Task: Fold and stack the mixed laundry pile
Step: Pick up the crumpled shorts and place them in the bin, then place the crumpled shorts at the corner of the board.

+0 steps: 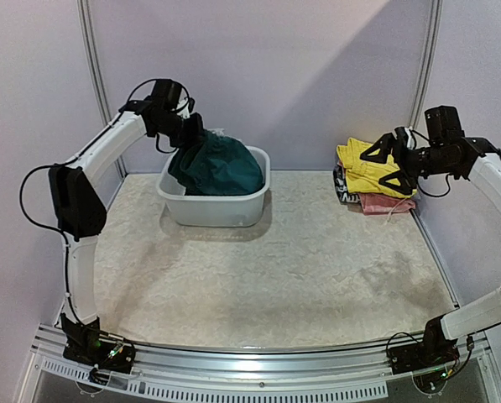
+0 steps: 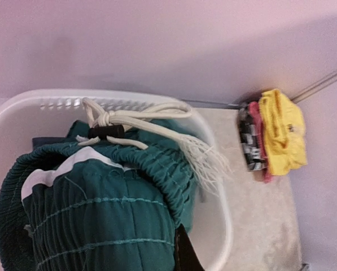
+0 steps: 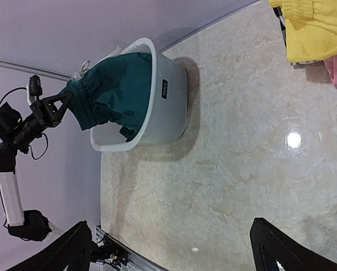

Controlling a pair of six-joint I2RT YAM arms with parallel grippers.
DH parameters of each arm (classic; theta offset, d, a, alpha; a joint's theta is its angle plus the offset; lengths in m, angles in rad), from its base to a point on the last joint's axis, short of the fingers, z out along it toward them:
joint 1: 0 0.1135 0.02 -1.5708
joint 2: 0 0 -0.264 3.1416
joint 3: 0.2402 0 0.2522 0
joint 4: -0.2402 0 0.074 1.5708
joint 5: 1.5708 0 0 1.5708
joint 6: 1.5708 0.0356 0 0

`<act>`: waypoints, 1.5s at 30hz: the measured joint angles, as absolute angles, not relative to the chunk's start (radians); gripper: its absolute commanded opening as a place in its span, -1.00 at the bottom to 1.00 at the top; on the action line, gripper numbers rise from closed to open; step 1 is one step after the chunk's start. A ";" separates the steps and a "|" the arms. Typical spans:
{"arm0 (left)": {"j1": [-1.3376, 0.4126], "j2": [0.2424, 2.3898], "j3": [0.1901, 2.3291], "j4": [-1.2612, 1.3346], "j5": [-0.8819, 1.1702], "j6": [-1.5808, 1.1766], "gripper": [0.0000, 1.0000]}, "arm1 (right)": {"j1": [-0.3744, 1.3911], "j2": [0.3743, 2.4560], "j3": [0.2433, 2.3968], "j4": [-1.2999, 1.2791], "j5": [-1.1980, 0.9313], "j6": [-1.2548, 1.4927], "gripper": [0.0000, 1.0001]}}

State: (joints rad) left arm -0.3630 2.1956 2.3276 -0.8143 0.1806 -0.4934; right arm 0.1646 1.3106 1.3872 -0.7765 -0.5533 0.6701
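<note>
The left claw [image 1: 191,134] is closed on the upper end of a pair of teal shorts [image 1: 221,164]. It pinches the cloth at its highest point, above the back left corner of a white tub [image 1: 216,211]. This grip looks meant to lift the shorts out of the tub so they can be spread and folded.

The shorts hang from the claw in a bunched mound, and their lower part fills most of the tub. Seen close, they are dark teal with a gathered elastic waist, rows of lighter stitching and a white inner panel. A knotted white drawstring [image 2: 134,117] with frayed ends lies over the tub's rim. A sliver of darker cloth [image 2: 47,141] shows beneath them.

The right claw [image 1: 387,165] is wide open and holds nothing. It hovers near a stack of folded clothes [image 1: 361,175] at the back right of the surface [image 1: 275,269]. A yellow garment [image 1: 351,155] lies on top, with a pink one [image 1: 384,204] and a black-and-white patterned one [image 1: 342,191] beneath. Finished pieces seem to gather there, well apart from the tub.
</note>
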 measured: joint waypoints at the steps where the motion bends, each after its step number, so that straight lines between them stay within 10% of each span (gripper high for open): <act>1: -0.370 2.164 2.328 -0.799 0.204 -0.516 -1.00 | 0.165 1.301 1.387 -0.767 -0.551 0.674 0.98; 27: -0.584 1.761 2.376 -0.239 0.508 -1.151 -1.00 | 0.165 1.020 1.379 -0.585 -0.440 0.811 0.97; 36: -0.589 1.178 1.704 0.030 0.511 -1.213 -1.00 | 0.165 1.039 1.394 -0.603 -0.425 0.801 0.98; 45: -0.589 0.755 0.850 -0.360 0.334 -1.087 -0.74 | 0.180 0.973 1.180 -0.683 -0.398 0.818 0.98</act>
State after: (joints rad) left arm -0.5888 0.7547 0.8505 -0.3603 0.3340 -1.0870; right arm 0.1802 0.9733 1.1797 -0.6830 -0.3985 0.8181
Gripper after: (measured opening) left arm 0.119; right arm 0.988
